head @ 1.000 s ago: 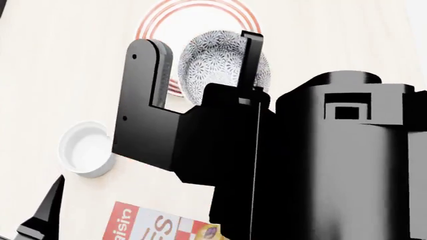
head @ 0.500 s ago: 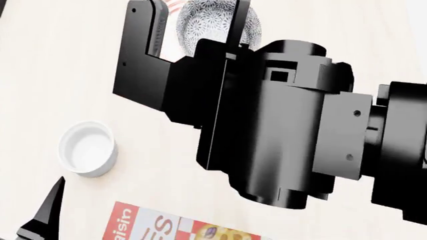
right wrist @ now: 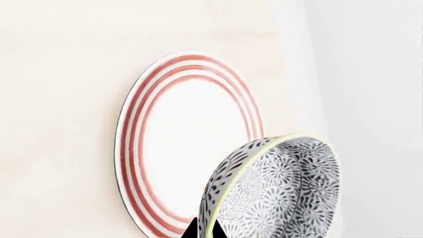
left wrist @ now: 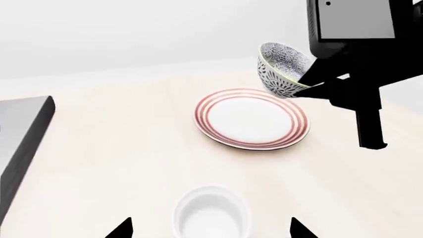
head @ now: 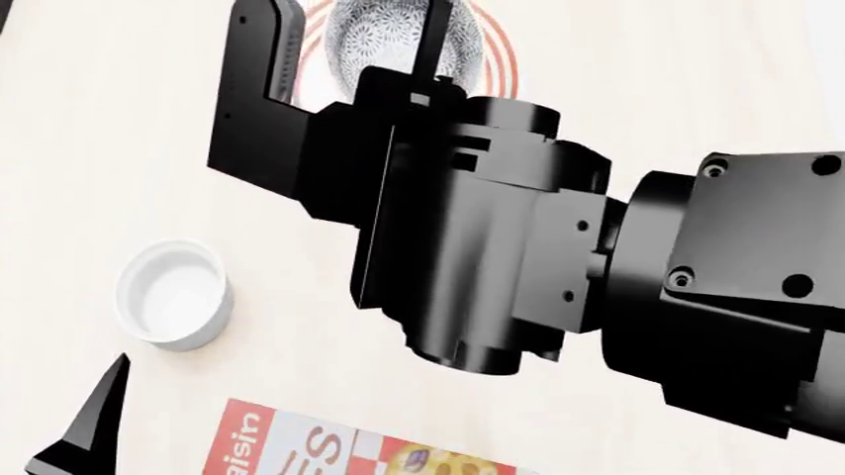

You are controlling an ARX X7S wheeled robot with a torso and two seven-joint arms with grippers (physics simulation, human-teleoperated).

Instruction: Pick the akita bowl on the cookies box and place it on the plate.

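Observation:
My right gripper [head: 433,49] is shut on the rim of the akita bowl [head: 380,35], a speckled grey-black bowl. The bowl [left wrist: 281,69] hangs tilted in the air over the far edge of the plate [left wrist: 251,119], clear of its surface. The right wrist view shows the two fingertips [right wrist: 191,230] pinching the bowl [right wrist: 278,193] at its rim, with the red-ringed plate [right wrist: 191,144] behind it. A corner of the cookies box [head: 330,445] shows at the near edge of the head view, with nothing on the visible part. My left gripper [left wrist: 210,230] is open and holds nothing.
A small plain white cup [head: 172,294] stands between the cookies box and the plate, and it sits just ahead of the left gripper's fingertips [left wrist: 122,229]. A grey slab with a dark edge [left wrist: 20,139] lies to one side of the table. The right arm [head: 555,257] hides much of the head view.
The right arm has reached farther forward with the bowl, which now sits higher in the head view, over the plate. The cup, the box and the left gripper have not moved.

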